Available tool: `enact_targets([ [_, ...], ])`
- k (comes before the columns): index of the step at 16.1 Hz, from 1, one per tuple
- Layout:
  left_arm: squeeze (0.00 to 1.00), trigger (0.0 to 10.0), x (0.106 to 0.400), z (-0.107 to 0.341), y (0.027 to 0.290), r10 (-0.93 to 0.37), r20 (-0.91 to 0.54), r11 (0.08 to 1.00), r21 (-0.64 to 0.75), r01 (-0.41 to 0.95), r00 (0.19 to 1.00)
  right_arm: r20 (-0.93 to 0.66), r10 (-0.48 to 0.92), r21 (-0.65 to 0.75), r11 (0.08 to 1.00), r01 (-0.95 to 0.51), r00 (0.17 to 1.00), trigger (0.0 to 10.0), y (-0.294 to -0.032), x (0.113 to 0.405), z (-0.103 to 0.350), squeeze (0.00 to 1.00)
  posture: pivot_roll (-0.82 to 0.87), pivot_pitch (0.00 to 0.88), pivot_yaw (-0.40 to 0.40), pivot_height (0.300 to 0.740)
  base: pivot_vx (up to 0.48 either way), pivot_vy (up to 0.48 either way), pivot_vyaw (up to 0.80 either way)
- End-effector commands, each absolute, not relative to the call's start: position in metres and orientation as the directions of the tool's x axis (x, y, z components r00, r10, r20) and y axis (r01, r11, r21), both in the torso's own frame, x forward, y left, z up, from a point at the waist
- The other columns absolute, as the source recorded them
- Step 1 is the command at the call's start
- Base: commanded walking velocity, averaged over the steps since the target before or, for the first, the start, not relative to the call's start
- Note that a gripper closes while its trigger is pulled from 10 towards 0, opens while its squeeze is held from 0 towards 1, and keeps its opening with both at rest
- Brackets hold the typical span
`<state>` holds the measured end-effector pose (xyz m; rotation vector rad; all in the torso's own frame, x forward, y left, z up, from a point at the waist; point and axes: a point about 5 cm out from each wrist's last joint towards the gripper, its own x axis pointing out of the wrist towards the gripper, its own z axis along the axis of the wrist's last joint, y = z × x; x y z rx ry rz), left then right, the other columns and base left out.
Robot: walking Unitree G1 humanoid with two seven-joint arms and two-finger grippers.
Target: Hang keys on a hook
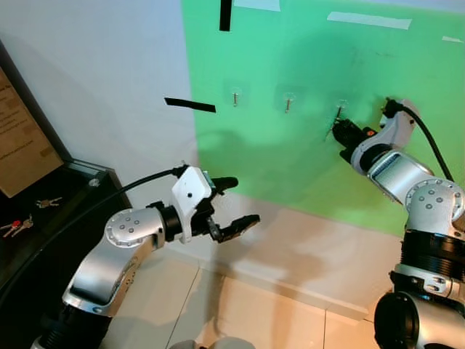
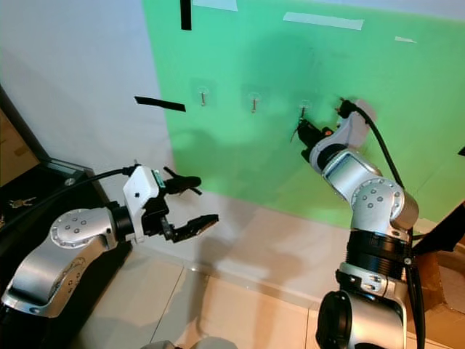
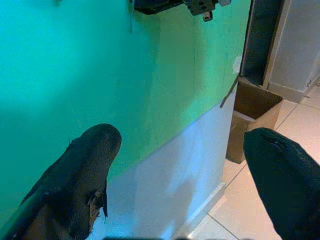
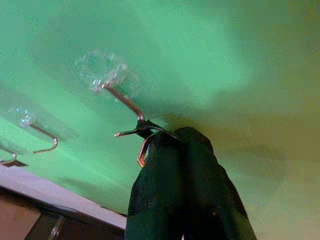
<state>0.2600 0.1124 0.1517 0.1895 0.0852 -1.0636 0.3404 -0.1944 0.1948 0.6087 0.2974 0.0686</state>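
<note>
On the green wall panel (image 1: 305, 160), the right gripper (image 1: 338, 132) holds its fingers pressed together on the metal key ring (image 4: 143, 150) at the rightmost clear-backed wire hook (image 4: 125, 102). The hanging step looks nearly done: next, seat the ring and release. The left gripper (image 1: 236, 207) hangs spread and empty.

a green panel (image 1: 305, 145) covers the white wall (image 1: 102, 65), with strips of black tape (image 1: 190, 105) and pale tape (image 1: 368, 19) stuck on it. a dark cabinet (image 1: 43, 225) stands at the left (a brown board (image 1: 20, 138) leans above it), and a cardboard box (image 3: 252, 117) sits on the tiled floor (image 1: 240, 313).
</note>
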Motion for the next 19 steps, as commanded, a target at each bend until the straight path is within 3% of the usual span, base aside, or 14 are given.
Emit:
enact_targets([
  [1,0.0,10.0,0.261,0.153,0.111,-0.862,-0.17,0.46,0.131,0.878,0.477,-0.334,0.144,0.545,0.836,0.066,0.932,10.0,-0.196,0.338,0.179,0.0,-0.04,0.0,0.006,0.74,0.0,0.0,0.0],
  [4,0.0,10.0,0.261,0.154,0.11,-0.863,-0.168,0.46,0.134,0.878,0.477,-0.323,0.155,0.502,0.865,0.03,0.934,10.0,-0.195,0.337,0.176,0.0,-0.04,0.0,0.004,0.74,0.0,0.0,0.0],
  [6,0.0,10.0,0.262,0.154,0.11,-0.861,-0.163,0.463,0.136,0.876,0.481,-0.299,0.165,0.484,0.875,0.0,0.94,10.0,-0.195,0.337,0.178,1.0,-0.04,0.0,0.003,0.74,0.0,0.0,0.0],
  [15,0.0,10.0,0.266,0.157,0.113,-0.853,-0.147,0.485,0.134,0.864,0.501,-0.088,0.225,0.411,0.895,-0.17,0.97,10.0,-0.188,0.32,0.2,1.0,-0.05,0.0,0.024,0.74,0.0,0.0,0.0],
  [19,0.0,10.0,0.267,0.156,0.113,-0.852,-0.154,0.484,0.135,0.864,0.501,-0.114,0.136,0.357,0.93,-0.087,0.984,10.0,-0.195,0.32,0.194,1.0,-0.05,0.0,0.029,0.74,0.0,0.0,0.0],
])
